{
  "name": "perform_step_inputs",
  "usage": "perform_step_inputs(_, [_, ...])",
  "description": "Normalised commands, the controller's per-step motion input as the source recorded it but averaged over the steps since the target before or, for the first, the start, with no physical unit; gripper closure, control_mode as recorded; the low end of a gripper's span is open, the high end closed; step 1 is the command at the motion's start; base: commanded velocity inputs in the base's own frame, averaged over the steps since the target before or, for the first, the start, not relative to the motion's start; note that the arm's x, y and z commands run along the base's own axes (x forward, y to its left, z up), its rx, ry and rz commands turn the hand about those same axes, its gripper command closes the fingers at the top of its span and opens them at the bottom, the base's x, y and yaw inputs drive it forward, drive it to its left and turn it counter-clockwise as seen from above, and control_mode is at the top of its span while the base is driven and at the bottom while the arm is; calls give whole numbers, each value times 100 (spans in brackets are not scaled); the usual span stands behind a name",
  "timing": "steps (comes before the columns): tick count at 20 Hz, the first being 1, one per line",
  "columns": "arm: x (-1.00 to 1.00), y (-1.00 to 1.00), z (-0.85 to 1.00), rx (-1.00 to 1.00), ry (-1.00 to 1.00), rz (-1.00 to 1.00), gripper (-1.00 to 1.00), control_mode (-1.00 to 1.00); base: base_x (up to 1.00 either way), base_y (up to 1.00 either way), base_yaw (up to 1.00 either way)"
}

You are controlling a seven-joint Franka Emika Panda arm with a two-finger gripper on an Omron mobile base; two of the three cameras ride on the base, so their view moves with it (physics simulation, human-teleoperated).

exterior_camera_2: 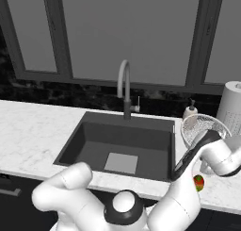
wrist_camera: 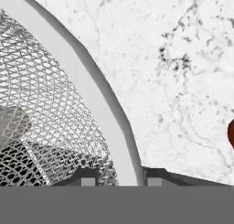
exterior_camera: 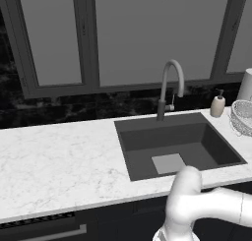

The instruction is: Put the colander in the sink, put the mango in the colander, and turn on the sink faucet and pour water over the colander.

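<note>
On the white marble bench, right of the sink, the colander sits upright, its rim about level. The tool straddles that thin rim, one fingertip inside the mesh and the other outside, clenched on the colander. The mango lies on the bench near the colander, partly behind the arm. The sink faucet arches over the basin, beside a beige soap dispenser.

Flat, even rendered light; soft shadows, sharp, no glare.
</note>
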Motion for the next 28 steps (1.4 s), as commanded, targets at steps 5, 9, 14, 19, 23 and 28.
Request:
perform_step_inputs(5, [0,95,41,-6,-11,-13,100,-100,0,0,0])
perform_step_inputs(9, [-4,94,38,-8,1,-8,100,-100,0,0,0])
perform_step_inputs(14, [-25,37,45,-8,7,16,100,-100,0,0,0])
perform_step_inputs(19, [-32,2,28,-3,0,40,100,-100,0,0,0])
perform_step_inputs(23, [-26,-7,5,0,-3,40,100,-100,0,0,0])
perform_step_inputs(28, [-2,35,3,-11,0,26,100,-100,0,0,0])
